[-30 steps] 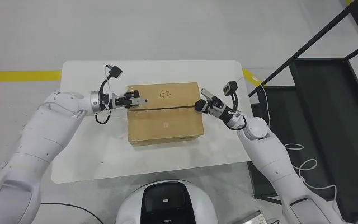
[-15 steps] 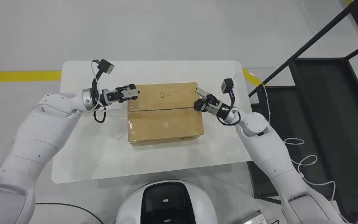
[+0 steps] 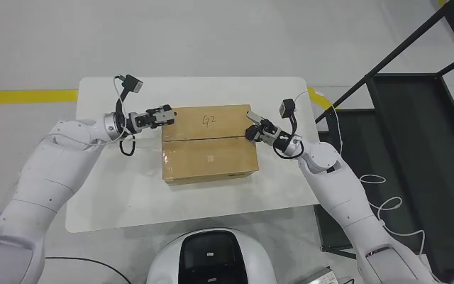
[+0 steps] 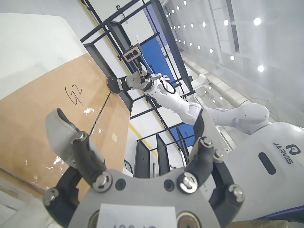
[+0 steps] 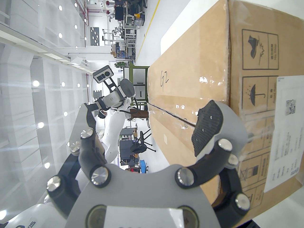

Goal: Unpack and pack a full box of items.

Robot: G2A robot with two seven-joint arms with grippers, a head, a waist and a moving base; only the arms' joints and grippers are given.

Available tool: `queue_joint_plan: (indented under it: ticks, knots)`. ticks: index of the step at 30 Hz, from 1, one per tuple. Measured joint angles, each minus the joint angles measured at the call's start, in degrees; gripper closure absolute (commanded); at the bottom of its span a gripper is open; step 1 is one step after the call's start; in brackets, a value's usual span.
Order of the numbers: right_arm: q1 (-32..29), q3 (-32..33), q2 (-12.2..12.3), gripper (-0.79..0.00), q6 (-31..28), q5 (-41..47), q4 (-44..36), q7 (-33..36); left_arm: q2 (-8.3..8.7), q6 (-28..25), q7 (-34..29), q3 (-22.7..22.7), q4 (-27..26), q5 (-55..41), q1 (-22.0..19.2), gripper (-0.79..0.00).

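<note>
Your left gripper (image 3: 169,113) and right gripper (image 3: 250,126) sit spread-jawed at opposite ends of the closed box (image 3: 209,153) mid-table (image 3: 106,192), so a finger missing the seam (image 3: 209,131) may shove the box sideways.

BRIGHT, EVEN LIGHT: A brown cardboard box (image 3: 209,145) on a white rectangular table (image 3: 106,206) is seen lit from overhead, with only a faint, soft shadow cast on the table along the box's side nearest the robot. Rows of round white ceiling lamps (image 4: 257,21), ringed by pale haze, are caught in both wrist views. Specks of glare are thrown off the clear shiny tape (image 5: 203,79) on the box's top. Straight lines far from the box are bowed in the wrist views.
</note>
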Motion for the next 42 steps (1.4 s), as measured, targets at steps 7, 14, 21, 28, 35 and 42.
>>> queue_joint_plan:
  ticks: [7, 14, 21, 28, 35, 42]
  knots:
    - [0.0, 0.0, 0.0, -0.785, 0.0, 0.0, 0.0, 0.0, 3.05, 1.5, 3.2, -7.1, -6.1, 0.4, 8.7, -0.785]
    - [0.0, 0.0, 0.0, -0.785, 0.0, 0.0, 0.0, 0.0, 6.51, 8.6, 5.5, -15.9, -11.3, -1.0, 19.8, -0.785]
    - [0.0, 0.0, 0.0, -0.785, 0.0, 0.0, 0.0, 0.0, 8.45, 16.3, 3.5, -21.9, -14.3, -1.4, 26.6, -0.785]
    - [0.0, 0.0, 0.0, -0.785, 0.0, 0.0, 0.0, 0.0, 8.65, 16.6, 3.3, -23.1, -14.7, -1.8, 27.3, -0.785]
    - [0.0, 0.0, 0.0, -0.785, 0.0, 0.0, 0.0, 0.0, 8.65, 16.6, 3.3, -23.1, -14.7, -1.8, 27.3, -0.785]
    - [0.0, 0.0, 0.0, -0.785, 0.0, 0.0, 0.0, 0.0, 8.28, 20.3, 5.5, -22.6, -16.3, -3.8, 29.9, -0.785]
